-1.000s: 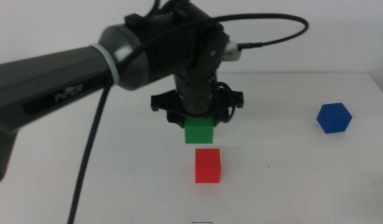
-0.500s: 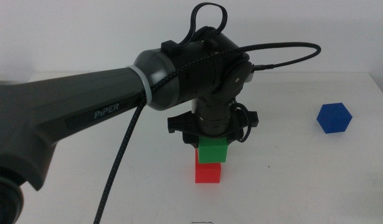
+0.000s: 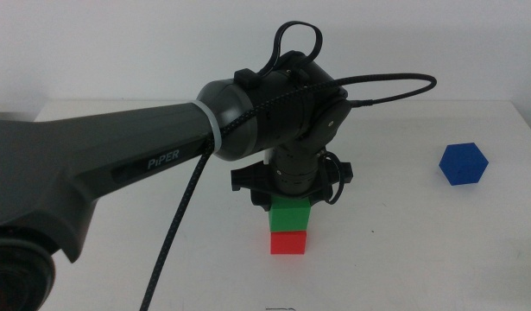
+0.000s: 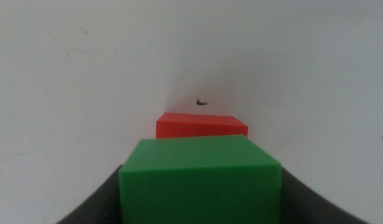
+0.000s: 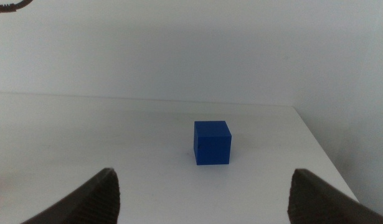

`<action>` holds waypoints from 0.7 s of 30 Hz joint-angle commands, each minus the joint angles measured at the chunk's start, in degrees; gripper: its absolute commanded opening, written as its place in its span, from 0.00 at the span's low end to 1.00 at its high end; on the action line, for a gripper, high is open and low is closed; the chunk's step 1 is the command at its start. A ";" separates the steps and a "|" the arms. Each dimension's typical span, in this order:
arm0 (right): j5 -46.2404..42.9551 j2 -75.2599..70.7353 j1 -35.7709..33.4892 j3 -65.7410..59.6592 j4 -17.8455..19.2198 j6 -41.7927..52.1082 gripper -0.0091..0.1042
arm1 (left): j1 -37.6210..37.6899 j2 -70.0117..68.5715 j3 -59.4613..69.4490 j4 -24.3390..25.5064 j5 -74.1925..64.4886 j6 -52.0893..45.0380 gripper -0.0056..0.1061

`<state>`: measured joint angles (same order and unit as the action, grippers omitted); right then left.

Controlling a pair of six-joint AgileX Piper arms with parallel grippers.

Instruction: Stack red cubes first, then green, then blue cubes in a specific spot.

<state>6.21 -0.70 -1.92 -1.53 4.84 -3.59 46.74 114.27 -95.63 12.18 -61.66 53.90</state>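
Green cube [image 3: 291,212] clenched in left claw [image 3: 290,200] atop red cube [image 3: 288,243], arm lettered "PiPER"; right claw [image 5: 203,193] spread wide.

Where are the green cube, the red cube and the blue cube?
Small solid green cube [image 3: 291,215]: middle view, front face.
Small solid red cube [image 3: 288,243]: middle view, front face.
Small solid dark-blue cube [image 5: 212,149]: right wrist view, front face.

Middle view overlooks table [image 3: 420,233]; left wrist close above stack, right wrist higher.

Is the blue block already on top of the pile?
No, the blue cube sits alone on the table, apart from the green cube and red cube.
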 commanded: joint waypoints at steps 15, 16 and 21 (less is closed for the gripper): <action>-4.28 -0.88 0.05 0.60 0.68 0.33 0.89 | 0.10 -1.60 -1.45 1.16 1.50 -0.39 0.04; -4.28 -0.88 0.05 0.60 0.68 0.33 0.89 | 0.10 -1.60 -1.45 1.16 1.50 -0.39 0.04; -4.28 -0.88 0.05 0.60 0.68 0.33 0.89 | 0.10 -1.60 -1.45 0.76 1.69 -0.76 0.04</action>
<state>6.21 -0.70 -1.92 -1.53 4.84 -3.59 46.74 116.08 -95.63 12.19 -60.82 53.19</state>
